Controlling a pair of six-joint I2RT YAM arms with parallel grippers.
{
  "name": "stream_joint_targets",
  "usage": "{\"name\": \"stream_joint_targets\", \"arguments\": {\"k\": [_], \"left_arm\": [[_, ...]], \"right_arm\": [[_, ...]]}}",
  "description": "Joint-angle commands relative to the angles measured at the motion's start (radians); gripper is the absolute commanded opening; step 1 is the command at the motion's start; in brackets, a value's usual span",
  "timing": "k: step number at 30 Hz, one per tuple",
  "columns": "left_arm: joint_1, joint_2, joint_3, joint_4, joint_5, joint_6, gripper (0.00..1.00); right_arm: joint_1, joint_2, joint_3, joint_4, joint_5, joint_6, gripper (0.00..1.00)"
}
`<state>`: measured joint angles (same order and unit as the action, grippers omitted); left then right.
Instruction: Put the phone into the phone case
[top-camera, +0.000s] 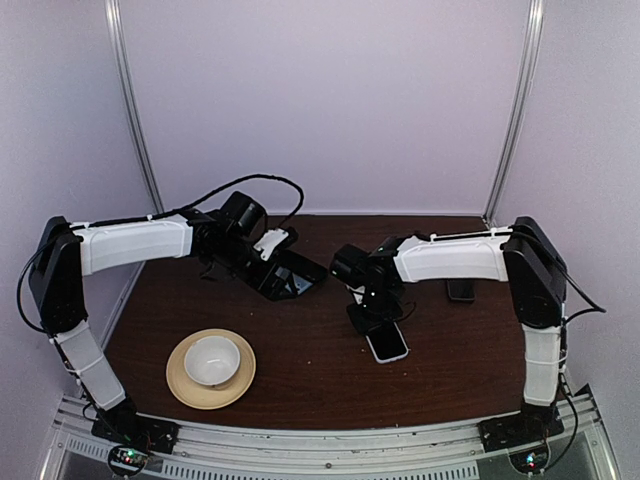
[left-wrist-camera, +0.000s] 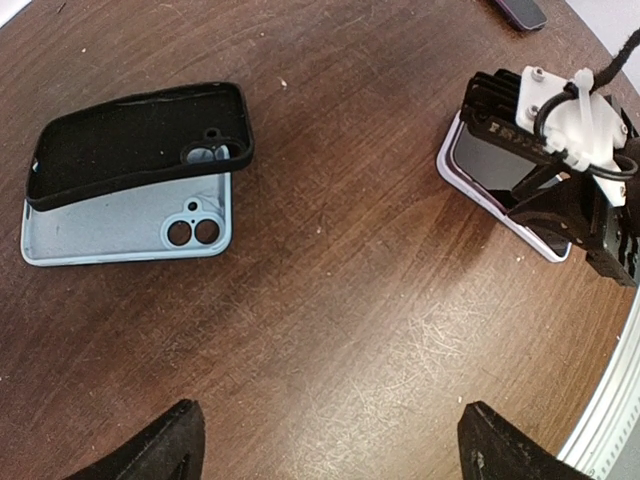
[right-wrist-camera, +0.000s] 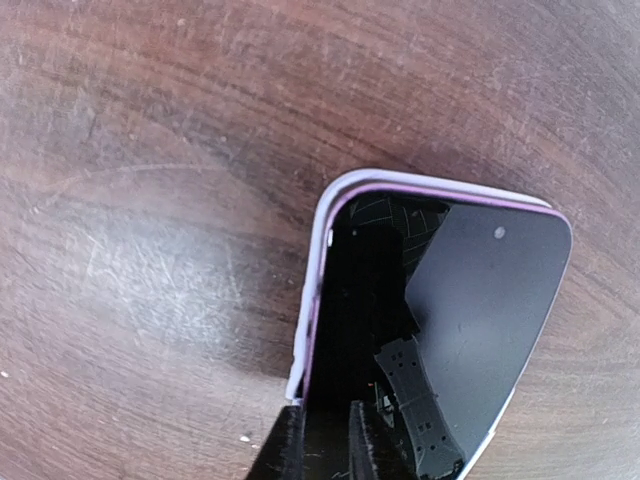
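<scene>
A plain black phone (top-camera: 460, 290) (left-wrist-camera: 520, 12) lies flat at the far right, with no gripper on it. The phone case (left-wrist-camera: 110, 230) is a pale blue shell with two camera holes. A black shell (left-wrist-camera: 130, 135) rests tilted across its upper part. My left gripper (left-wrist-camera: 333, 425) (top-camera: 290, 278) hangs open over bare table to the left of the shells. My right gripper (right-wrist-camera: 325, 415) (top-camera: 372, 315) is shut on the far end of a second phone (right-wrist-camera: 480, 300) (top-camera: 388, 344). That phone has a dark screen and a light rim, and its left edge seems raised.
A white bowl (top-camera: 212, 358) sits on a tan plate (top-camera: 183, 388) at the front left. The table's near edge has a metal rail (top-camera: 330, 440). Pale walls close the back and both sides.
</scene>
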<state>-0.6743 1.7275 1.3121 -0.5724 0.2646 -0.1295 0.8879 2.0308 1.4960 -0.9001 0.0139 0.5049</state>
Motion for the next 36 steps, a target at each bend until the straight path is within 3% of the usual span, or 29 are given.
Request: {"name": "stream_joint_targets", "arguments": {"k": [1,16,21,24,26,30,36], "left_arm": [[-0.001,-0.003,0.012,0.007,-0.011,0.014,0.92],[-0.001,-0.004,0.013,0.003,-0.026,0.023,0.92],[-0.001,0.000,0.015,0.002,-0.024,0.024,0.92],[-0.001,0.000,0.015,0.002,-0.020,0.024,0.92],[-0.001,-0.004,0.012,0.001,-0.027,0.024,0.92],[0.000,-0.006,0.013,0.002,-0.027,0.025,0.92],[-0.001,-0.005,0.013,0.000,-0.023,0.025,0.92]], "right_arm": [[0.000,0.032,0.010,-0.005,-0.005,0.015,0.12],[0.013,0.131,-0.152,-0.086,0.083,0.087,0.02],[0.018,0.095,-0.098,-0.130,0.103,0.067,0.05],[0.017,0.018,-0.033,-0.157,0.132,0.043,0.18],[0.017,-0.036,-0.001,-0.170,0.159,0.030,0.38],[0.015,-0.139,0.006,-0.155,0.168,0.040,0.98],[-0.022,-0.182,-0.104,-0.089,0.069,0.102,0.99]]}}
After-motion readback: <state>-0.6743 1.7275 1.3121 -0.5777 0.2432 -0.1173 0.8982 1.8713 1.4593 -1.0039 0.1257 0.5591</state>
